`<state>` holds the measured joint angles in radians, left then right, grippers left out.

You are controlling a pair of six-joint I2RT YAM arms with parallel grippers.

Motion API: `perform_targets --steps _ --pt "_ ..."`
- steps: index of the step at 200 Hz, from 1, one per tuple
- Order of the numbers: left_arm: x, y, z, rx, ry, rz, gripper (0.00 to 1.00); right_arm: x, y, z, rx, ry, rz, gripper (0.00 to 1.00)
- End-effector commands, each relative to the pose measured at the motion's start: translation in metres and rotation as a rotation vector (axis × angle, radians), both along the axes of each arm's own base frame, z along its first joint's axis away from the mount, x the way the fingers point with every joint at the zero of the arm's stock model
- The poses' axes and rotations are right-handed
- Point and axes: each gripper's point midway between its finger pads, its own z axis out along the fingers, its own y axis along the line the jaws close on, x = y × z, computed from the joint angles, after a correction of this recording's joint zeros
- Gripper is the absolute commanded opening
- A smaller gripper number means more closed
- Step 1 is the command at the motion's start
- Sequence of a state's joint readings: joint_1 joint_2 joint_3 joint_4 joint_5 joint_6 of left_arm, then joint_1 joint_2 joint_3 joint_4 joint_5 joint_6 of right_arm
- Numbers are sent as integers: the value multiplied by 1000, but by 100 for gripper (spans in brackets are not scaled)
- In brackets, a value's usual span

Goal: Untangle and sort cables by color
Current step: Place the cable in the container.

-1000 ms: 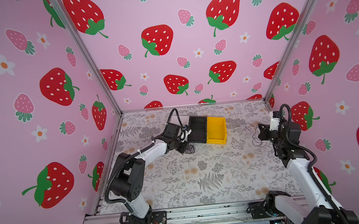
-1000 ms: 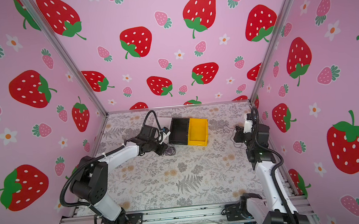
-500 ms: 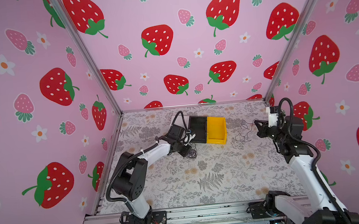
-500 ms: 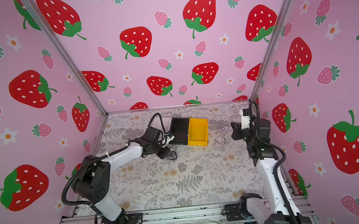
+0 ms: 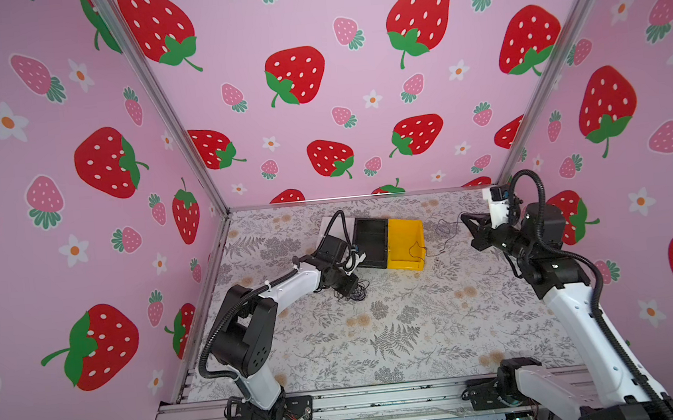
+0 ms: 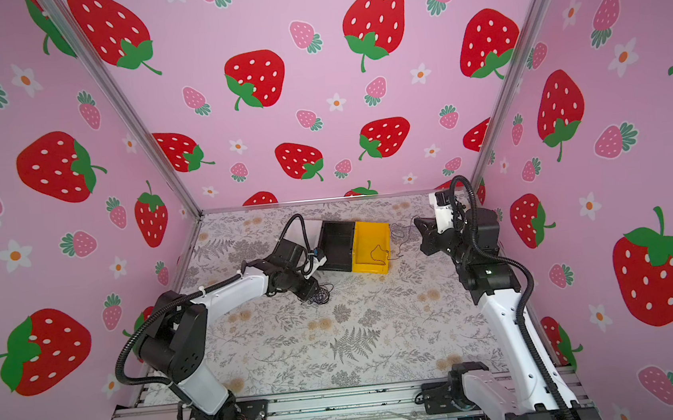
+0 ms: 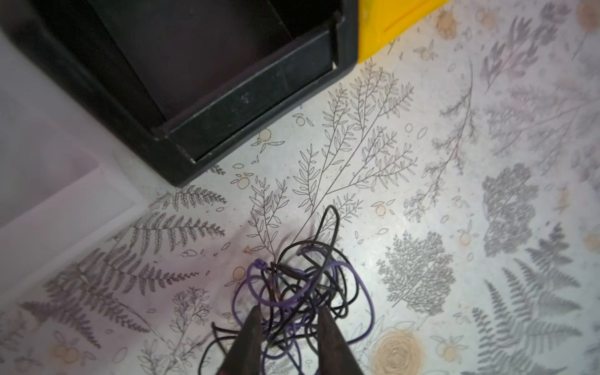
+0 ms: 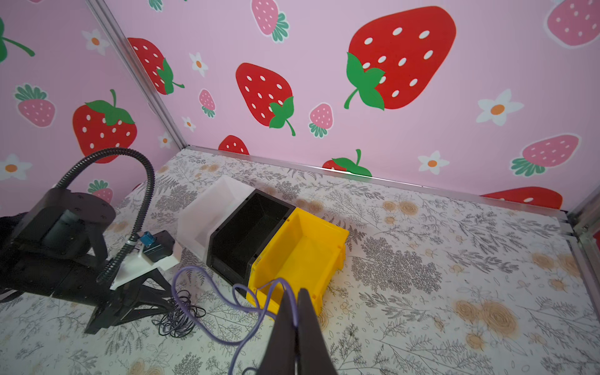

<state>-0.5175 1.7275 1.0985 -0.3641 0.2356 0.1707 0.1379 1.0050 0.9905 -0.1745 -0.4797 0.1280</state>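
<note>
A tangle of thin black and purple cables (image 7: 298, 285) lies on the floral mat, in front of the black bin; both top views show it (image 5: 355, 293) (image 6: 320, 296). My left gripper (image 7: 289, 310) is open and straddles the near side of this tangle, with strands lying between its fingers. My right gripper (image 8: 294, 292) is shut on one purple cable (image 8: 191, 268). That cable loops across the mat toward the tangle and passes the yellow bin's corner. In the top views the right gripper (image 5: 466, 218) is raised near the back right.
Three bins stand side by side at the back centre: a white bin (image 8: 214, 207), a black bin (image 5: 371, 241) and a yellow bin (image 5: 405, 234). A thin cord loop (image 5: 414, 249) hangs into the yellow bin. Pink walls close in three sides.
My left gripper has opened over the tangle and shifted slightly toward the front. My right gripper has lifted and moved back, drawing the purple cable out with it.
</note>
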Motion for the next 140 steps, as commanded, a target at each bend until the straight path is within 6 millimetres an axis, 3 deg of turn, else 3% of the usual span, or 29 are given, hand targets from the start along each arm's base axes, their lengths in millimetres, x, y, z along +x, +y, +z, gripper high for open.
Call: perform_targets --steps 1,24,75,112,140 --pt "-3 1 12 -22 -17 26 37 1 11 6 -26 -24 35 0" --pt "2 4 27 -35 -67 55 39 3 22 6 -22 -24 64 0" --pt "22 20 82 -109 -211 184 45 11 48 14 -19 -47 122 0" --pt "41 56 109 -172 -255 372 46 20 72 30 -1 -85 175 0" --pt "46 88 116 -242 -205 509 46 35 93 46 0 -110 209 0"
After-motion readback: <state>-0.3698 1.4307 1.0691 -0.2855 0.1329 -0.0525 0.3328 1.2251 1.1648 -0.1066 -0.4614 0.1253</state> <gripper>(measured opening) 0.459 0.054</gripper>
